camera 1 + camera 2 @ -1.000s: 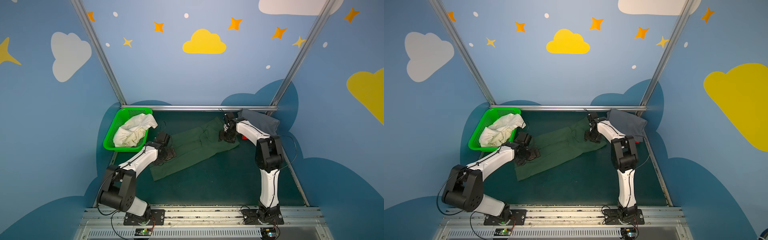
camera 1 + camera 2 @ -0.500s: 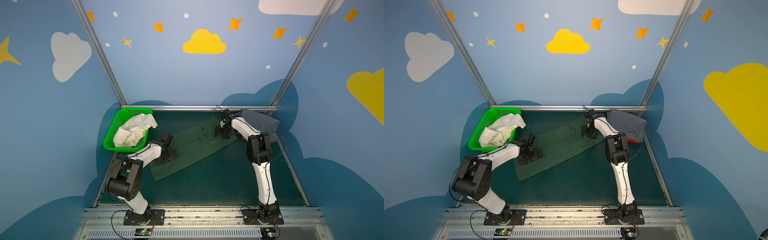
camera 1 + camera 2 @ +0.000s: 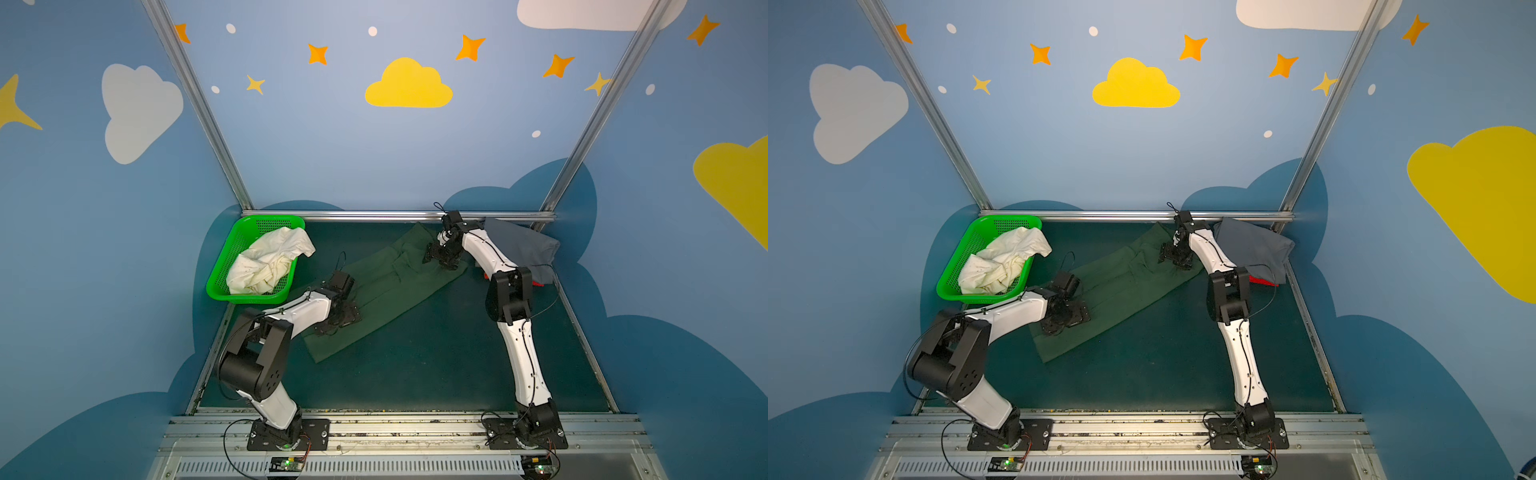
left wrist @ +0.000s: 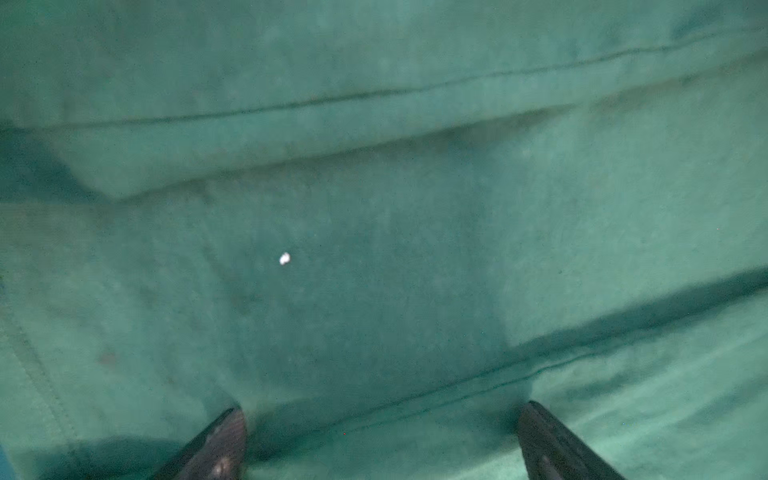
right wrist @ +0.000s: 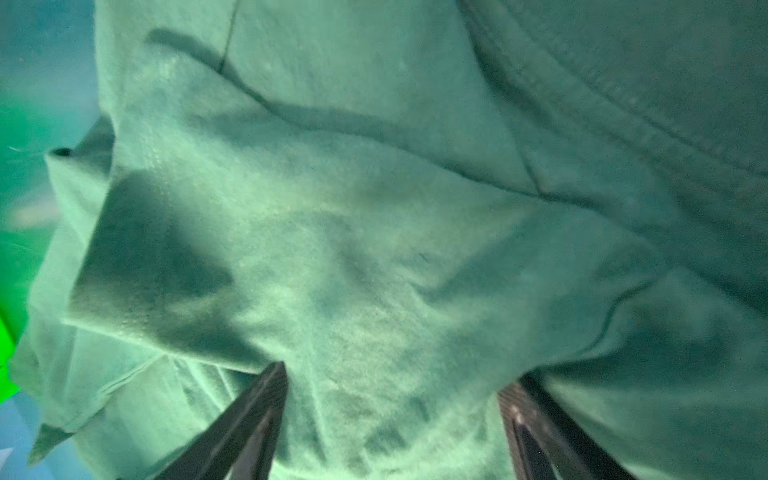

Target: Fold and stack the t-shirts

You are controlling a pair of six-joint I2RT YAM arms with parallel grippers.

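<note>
Dark green t-shirt (image 3: 386, 291), folded into a long band, lay slantwise on the teal surface (image 3: 436, 353), running from beside the left arm (image 3: 299, 311) towards the back rail (image 3: 374, 216) by the right arm (image 3: 486, 253). The grey t-shirt (image 3: 519, 249) lay in the back right corner over a sliver of the red t-shirt (image 3: 1262, 281), and the cream-white t-shirt (image 3: 270, 266) sat crumpled in the green basket (image 3: 232, 249). Risks, as judged: with both sets of fingers spread and nothing pinched, a closing stroke could catch only the top layer, so that a lift would peel the lengthwise folds open. The cloth bunched between the right fingers (image 5: 253, 419) suggested a thick, uneven bite that might slip. If the 2 ends were carried at unequal pace, the band would likely skew and the next fold land crooked. The right elbow, just beside the grey t-shirt, might drag it. Pose: the left arm reached low and forward, wrist turned down, the left fingers (image 4: 220, 444) wide apart on or just above flat cloth at the band's near end. The right arm stretched far back, bent down over the far end where a ribbed collar showed, its fingers also apart, tips pressed into the cloth.
</note>
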